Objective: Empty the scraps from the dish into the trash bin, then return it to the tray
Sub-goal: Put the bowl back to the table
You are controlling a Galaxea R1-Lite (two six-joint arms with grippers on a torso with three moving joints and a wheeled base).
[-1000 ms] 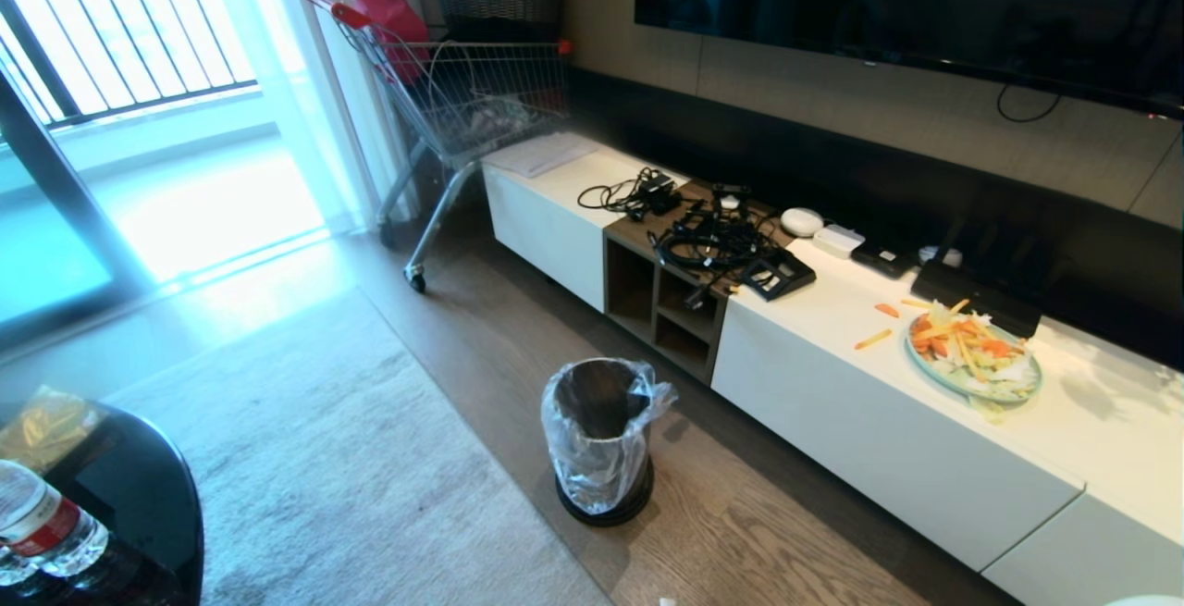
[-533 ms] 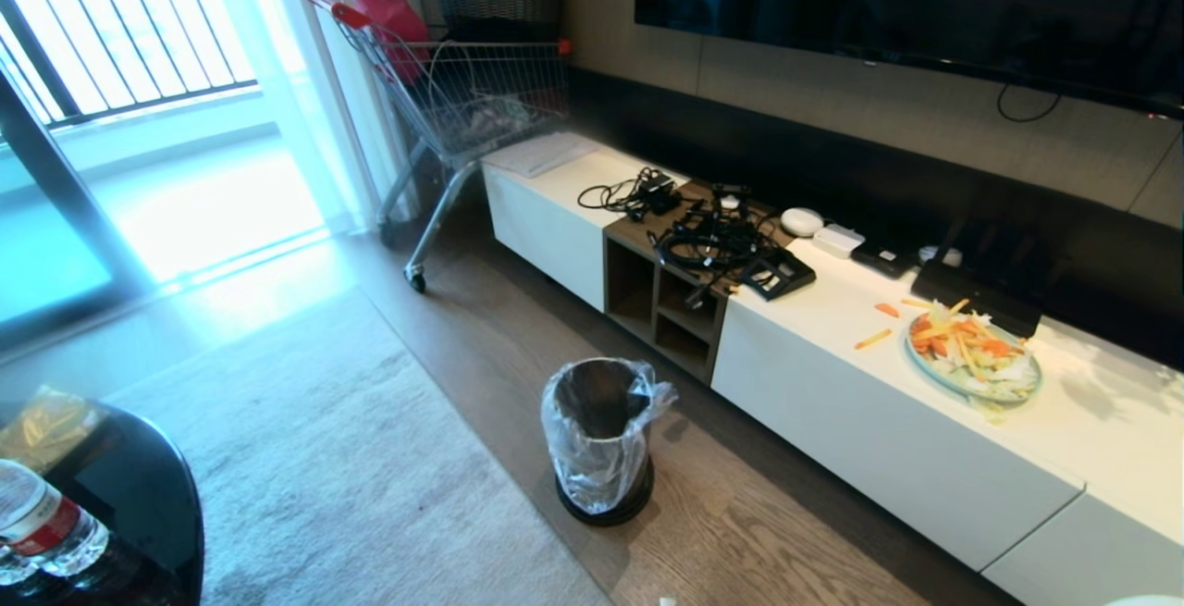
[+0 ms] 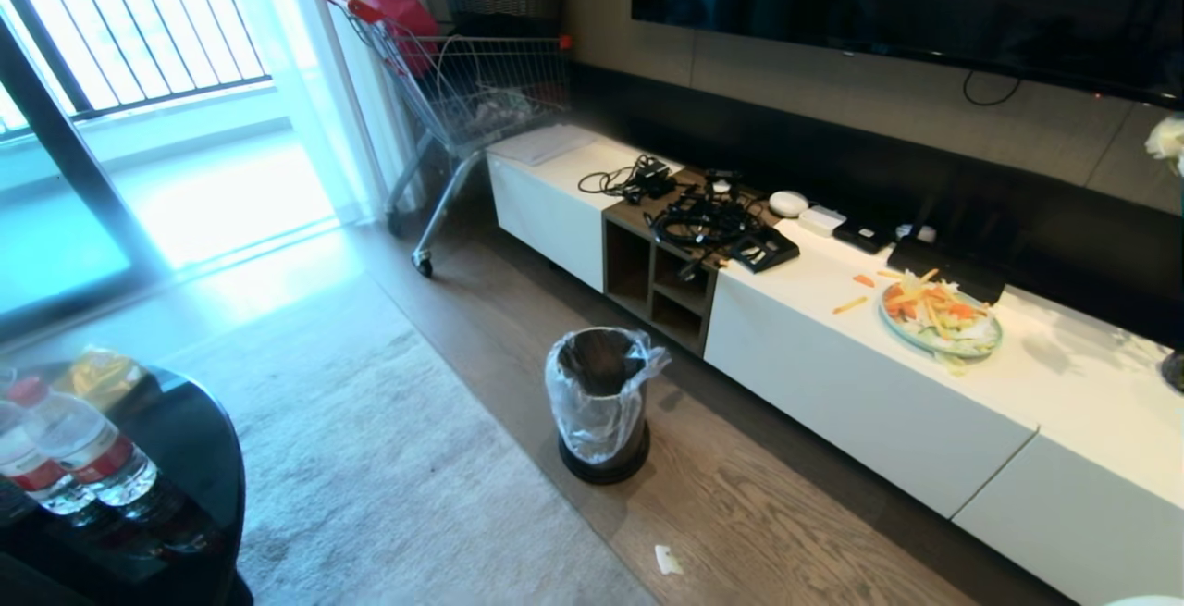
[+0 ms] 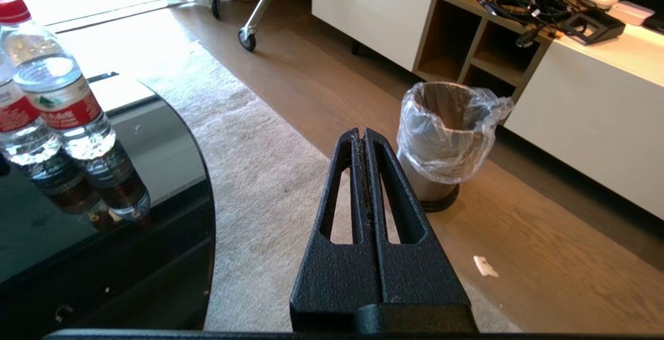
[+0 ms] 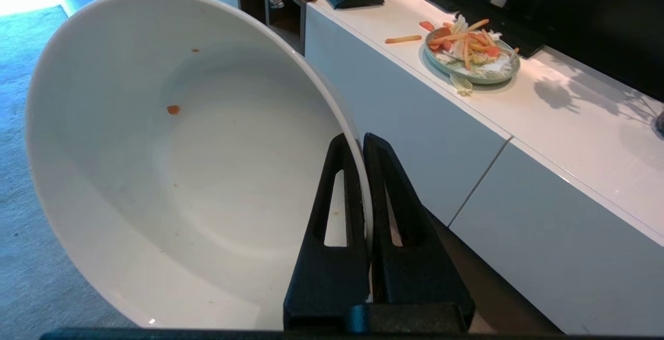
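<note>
The dish [image 5: 181,163], a deep white bowl, is tilted on its side, and my right gripper [image 5: 358,140] is shut on its rim. Of the scraps only a few tiny crumbs cling inside it. The trash bin [image 3: 599,402], shiny metal lined with a clear bag, stands on the wood floor before the cabinet. It also shows ahead of my left gripper [image 4: 361,133], which is shut on nothing above the rug; the trash bin [image 4: 446,137] is just beyond its tips. The tray is out of view. Neither arm shows in the head view.
A low white cabinet [image 3: 879,384] runs along the right and carries a green plate of vegetable pieces [image 3: 939,319] and tangled cables [image 3: 703,227]. A black round table with water bottles [image 3: 83,458] is near left. A shopping cart [image 3: 462,97] stands at the back.
The whole head picture has shifted: the camera has moved, so the bin and cabinet sit higher and smaller and more of the black table shows. No object itself has moved.
</note>
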